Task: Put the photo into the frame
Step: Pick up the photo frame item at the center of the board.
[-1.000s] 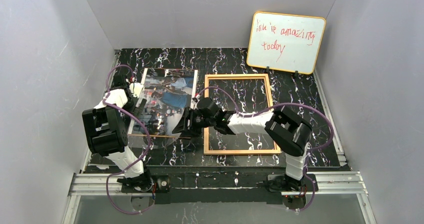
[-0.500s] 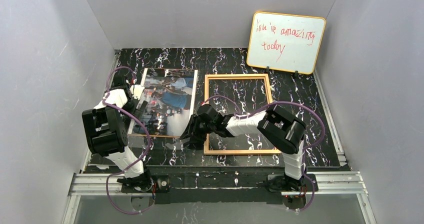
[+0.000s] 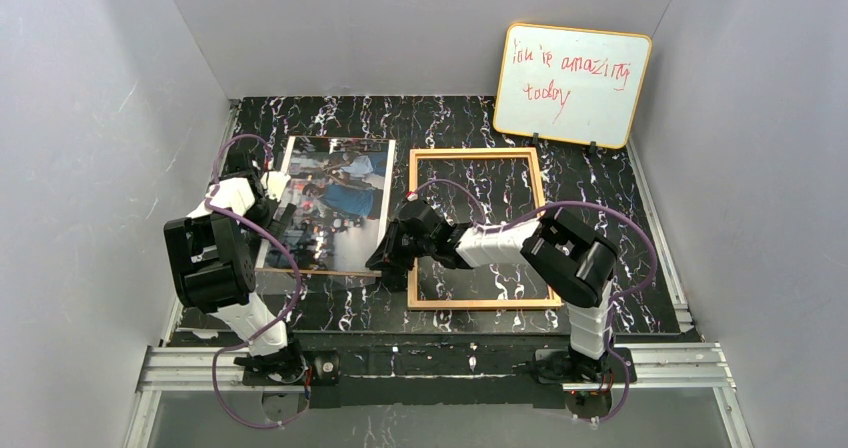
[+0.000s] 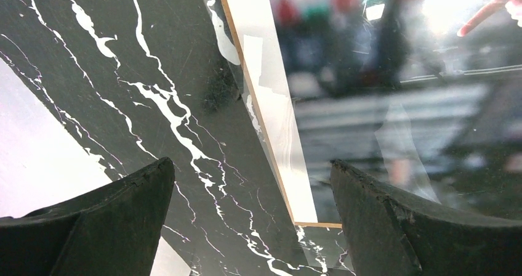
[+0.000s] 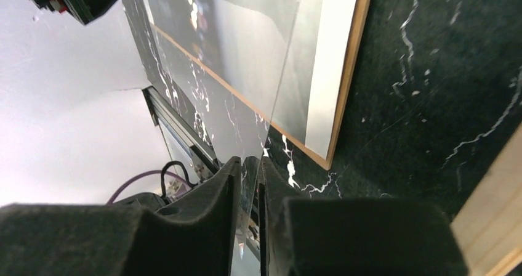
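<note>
**Pane Lift: Grip Check**

Change over the last second: the right gripper [image 5: 248, 165], at centre of the overhead view, has brought its fingers together.

Left side: the left gripper [image 4: 252, 177] hangs spread wide over the photo's left margin, holding nothing. The photo [image 3: 335, 193] lies flat left of centre, apparently under a clear pane [image 5: 240, 73]. The right gripper pinches that pane's near corner. Raise it slowly so the print stays put. The frame [image 3: 470, 152] lies empty, centre-right.
</note>
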`<state>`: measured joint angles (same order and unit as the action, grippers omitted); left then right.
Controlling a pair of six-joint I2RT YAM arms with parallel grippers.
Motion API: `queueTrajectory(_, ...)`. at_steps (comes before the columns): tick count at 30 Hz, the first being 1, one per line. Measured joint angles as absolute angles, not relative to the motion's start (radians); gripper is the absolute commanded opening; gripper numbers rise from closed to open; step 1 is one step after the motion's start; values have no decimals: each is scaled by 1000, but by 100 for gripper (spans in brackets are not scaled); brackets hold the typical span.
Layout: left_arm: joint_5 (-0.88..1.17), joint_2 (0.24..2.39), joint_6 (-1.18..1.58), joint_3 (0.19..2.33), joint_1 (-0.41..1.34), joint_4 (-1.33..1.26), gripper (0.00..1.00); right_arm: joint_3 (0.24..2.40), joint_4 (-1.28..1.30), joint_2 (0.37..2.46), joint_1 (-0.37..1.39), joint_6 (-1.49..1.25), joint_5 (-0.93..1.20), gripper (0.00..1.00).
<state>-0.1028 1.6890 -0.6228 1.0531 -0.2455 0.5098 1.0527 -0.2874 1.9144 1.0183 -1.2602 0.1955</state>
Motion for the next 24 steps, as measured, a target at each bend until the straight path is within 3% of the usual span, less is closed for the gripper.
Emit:
queueTrajectory(2, -99, 1689, -625, 1054, -246, 515, 96, 1055, -287, 1917, 1009, -1260, 197, 20)
queueTrajectory(5, -94, 1689, -626, 1054, -246, 525, 97, 1073, -286, 1922, 1000, -1254, 197, 1)
queueTrajectory(11, -81, 1706, -606, 1100, -247, 589, 98, 1135, -204, 1910, 994, -1168, 171, 1)
queueTrajectory(18, -22, 1742, -521, 1383, -260, 700, 98, 1264, 122, 1721, 954, -924, 104, 1)
queueTrajectory(24, 17, 1732, -470, 1458, -208, 736, 98, 1237, 356, 1457, 740, -811, 131, 1)
